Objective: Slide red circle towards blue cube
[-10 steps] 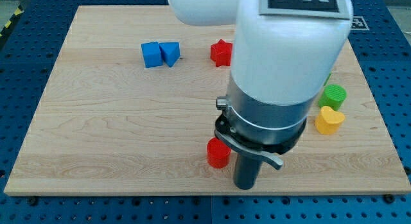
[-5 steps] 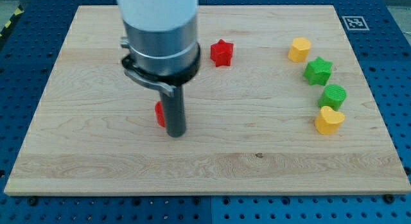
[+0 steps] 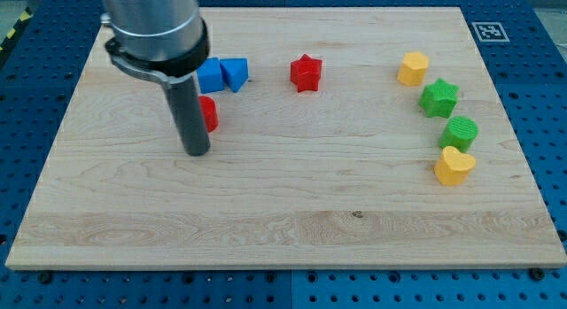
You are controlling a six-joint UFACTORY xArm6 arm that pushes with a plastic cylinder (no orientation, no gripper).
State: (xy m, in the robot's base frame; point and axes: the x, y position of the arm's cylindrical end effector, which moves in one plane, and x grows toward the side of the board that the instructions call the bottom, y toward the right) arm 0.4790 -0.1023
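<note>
The red circle (image 3: 208,113) sits on the wooden board, partly hidden behind the rod on its left side. My tip (image 3: 196,152) rests just below and left of it, touching or nearly so. The blue cube (image 3: 210,76) lies just above the red circle, with a small gap between them. A second blue block, wedge-like, (image 3: 235,73) touches the cube's right side.
A red star (image 3: 306,73) lies right of the blue blocks. At the view's right are a yellow block (image 3: 413,68), a green star (image 3: 438,97), a green cylinder (image 3: 460,133) and a yellow heart (image 3: 454,166). The board's edge (image 3: 53,167) runs at the left.
The arm swept from the lower middle up and to the left. The red circle moved with it, from near the board's bottom middle to just below the blue cube.
</note>
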